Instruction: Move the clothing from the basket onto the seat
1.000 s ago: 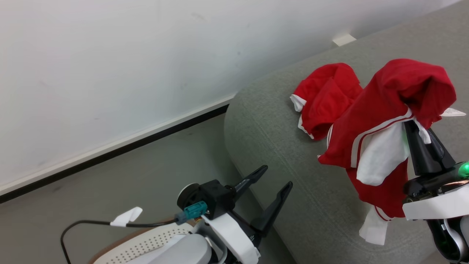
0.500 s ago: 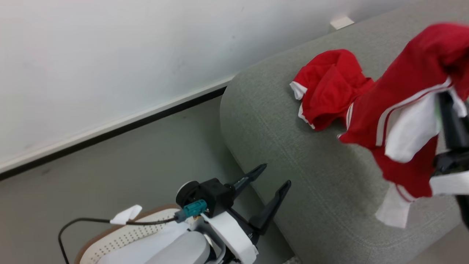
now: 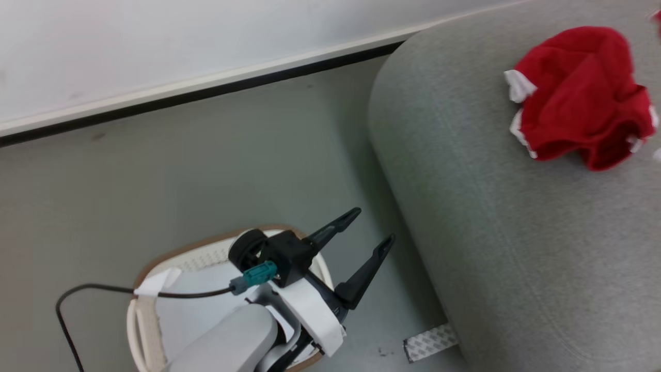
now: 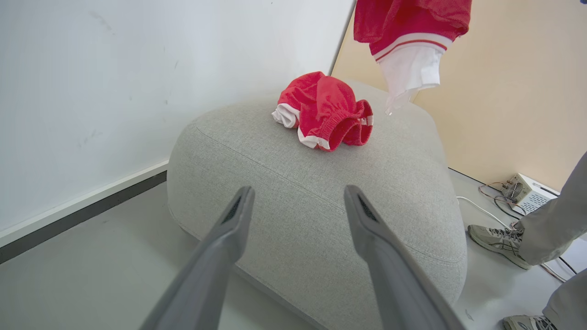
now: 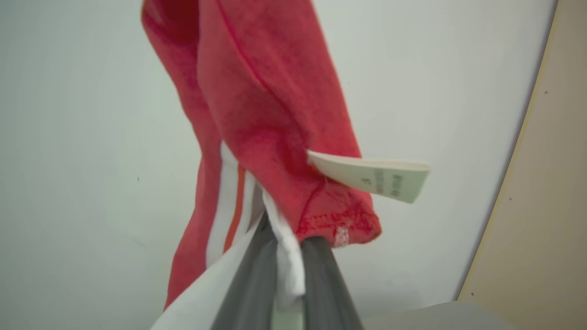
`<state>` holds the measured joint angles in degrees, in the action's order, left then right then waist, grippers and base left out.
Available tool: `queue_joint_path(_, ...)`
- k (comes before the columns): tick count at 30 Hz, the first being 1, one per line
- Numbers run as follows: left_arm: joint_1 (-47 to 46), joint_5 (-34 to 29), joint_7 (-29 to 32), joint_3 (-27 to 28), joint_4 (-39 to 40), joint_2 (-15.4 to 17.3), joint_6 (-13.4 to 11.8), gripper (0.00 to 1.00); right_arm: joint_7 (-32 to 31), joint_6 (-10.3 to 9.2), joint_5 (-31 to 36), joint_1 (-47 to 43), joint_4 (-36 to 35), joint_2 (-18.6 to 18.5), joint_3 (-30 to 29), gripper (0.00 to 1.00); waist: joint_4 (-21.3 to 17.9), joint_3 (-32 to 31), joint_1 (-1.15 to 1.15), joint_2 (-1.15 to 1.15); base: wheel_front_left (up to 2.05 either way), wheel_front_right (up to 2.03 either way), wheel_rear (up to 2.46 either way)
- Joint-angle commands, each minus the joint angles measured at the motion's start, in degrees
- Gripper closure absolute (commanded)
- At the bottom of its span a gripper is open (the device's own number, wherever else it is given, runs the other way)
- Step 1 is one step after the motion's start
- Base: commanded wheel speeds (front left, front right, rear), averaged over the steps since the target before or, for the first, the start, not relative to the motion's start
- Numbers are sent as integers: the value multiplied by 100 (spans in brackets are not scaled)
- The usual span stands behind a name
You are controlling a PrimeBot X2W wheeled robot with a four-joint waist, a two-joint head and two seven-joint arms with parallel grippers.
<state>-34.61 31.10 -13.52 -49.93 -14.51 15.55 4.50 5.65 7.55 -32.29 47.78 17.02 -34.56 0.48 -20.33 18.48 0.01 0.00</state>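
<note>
A crumpled red garment with an elastic waistband and white trim (image 3: pixel 581 95) (image 4: pixel 323 110) lies on the grey seat (image 3: pixel 506 217) (image 4: pixel 321 197). A second red garment with white stripes (image 5: pixel 257 114) (image 4: pixel 408 32) hangs in the air above the seat, draped over my right gripper (image 5: pixel 286 247), which is shut on it. My left gripper (image 3: pixel 369 230) (image 4: pixel 296 201) stands open and empty over the floor beside the seat, above the cream-white basket (image 3: pixel 142 320). A plain white pad (image 3: pixel 191 299) lies inside the basket.
A wall with a dark skirting runs behind the floor (image 3: pixel 206 170). A strip of tape (image 3: pixel 431 341) lies on the floor at the seat's base. A person's legs and shoe (image 4: pixel 497 238) stand beyond the seat, near a small box with cables (image 4: pixel 527 192).
The head camera has turned down and left, so the scene shifted right. The right gripper with the striped garment rose and left the head view. The left gripper stays open.
</note>
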Motion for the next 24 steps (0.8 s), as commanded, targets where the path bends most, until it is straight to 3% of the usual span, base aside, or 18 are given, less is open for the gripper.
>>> queue_joint_path(1, -71, -77, 21, -8, 53, 35, -1, 0, 52, -13, -18, 165, 195, -83, -132, 100, 434, 399, -1, 0, 0, 0, 0)
queue_joint_path(9, -215, -137, 51, 16, 248, 166, -39, 0, -228, -14, 351, 762, 1778, -484, -404, 100, 921, 981, -1, 0, 0, 0, 0)
queue_joint_path(14, -294, -151, 42, 61, 304, 266, -64, 0, -560, -13, 576, 729, 2811, -409, -16, 100, 1046, 1244, -1, 0, 0, 0, 0)
queue_joint_path(21, -382, -126, 11, 59, 271, 227, -56, 0, -1297, -13, 381, 871, 4108, -204, 152, 100, 1112, 1305, -1, 0, 0, 0, 0)
queue_joint_path(24, -387, -100, 12, 82, 252, 247, -74, 0, -1366, -13, 306, 921, 4210, -202, 299, 90, 1097, 1288, -1, 0, 0, 0, 0)
